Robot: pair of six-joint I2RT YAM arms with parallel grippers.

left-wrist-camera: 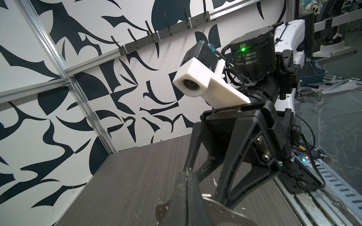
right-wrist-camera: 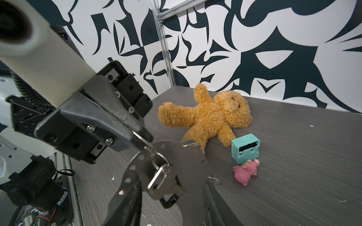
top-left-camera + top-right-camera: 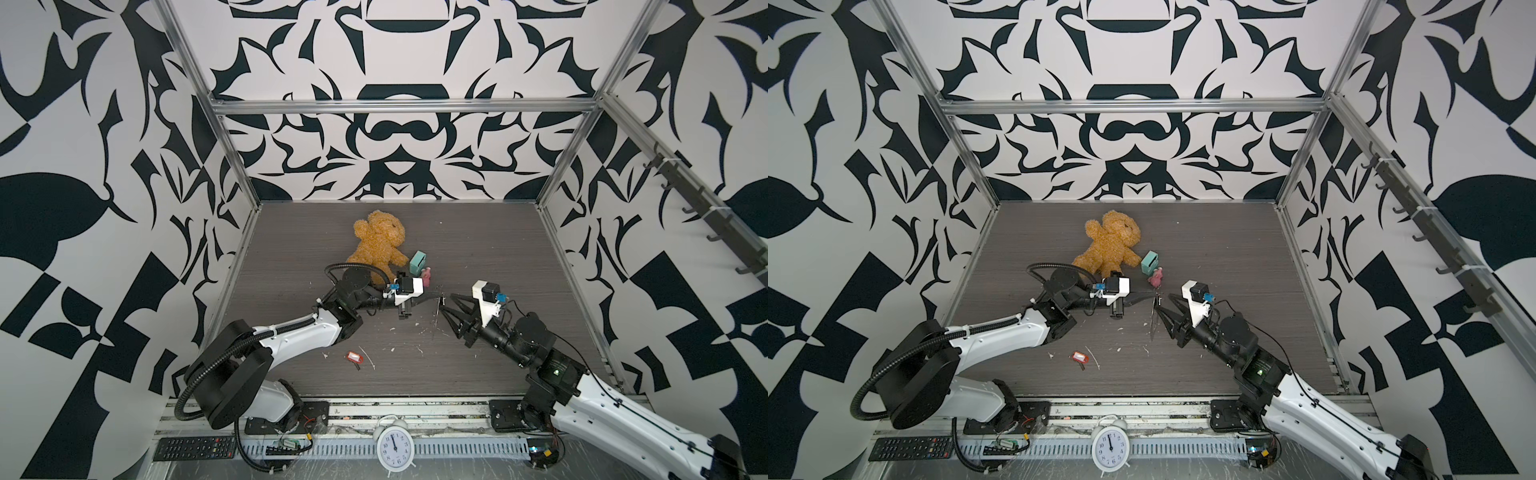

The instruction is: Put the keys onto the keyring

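Observation:
The red tag key (image 3: 353,357) (image 3: 1078,356) lies alone on the table near the front. Both grippers meet over mid-table. My left gripper (image 2: 142,135) (image 1: 189,174) (image 3: 437,296) is shut on a silver keyring (image 2: 149,145) at the end of the grey curved strap (image 2: 182,156) with dotted edges. From a second ring (image 2: 159,159) hangs a flat silver piece (image 2: 160,182), with the black fob (image 2: 170,200) behind it. My right gripper (image 2: 172,182) (image 3: 446,305) is still part open around the strap, one finger (image 2: 125,205) on each side.
A teddy bear (image 3: 378,245), a teal box (image 3: 417,262) and a pink toy (image 3: 426,276) lie just behind the grippers. White scraps dot the table (image 3: 540,257). A long black remote (image 3: 195,449) and an alarm clock (image 3: 394,446) sit in front of the arm bases.

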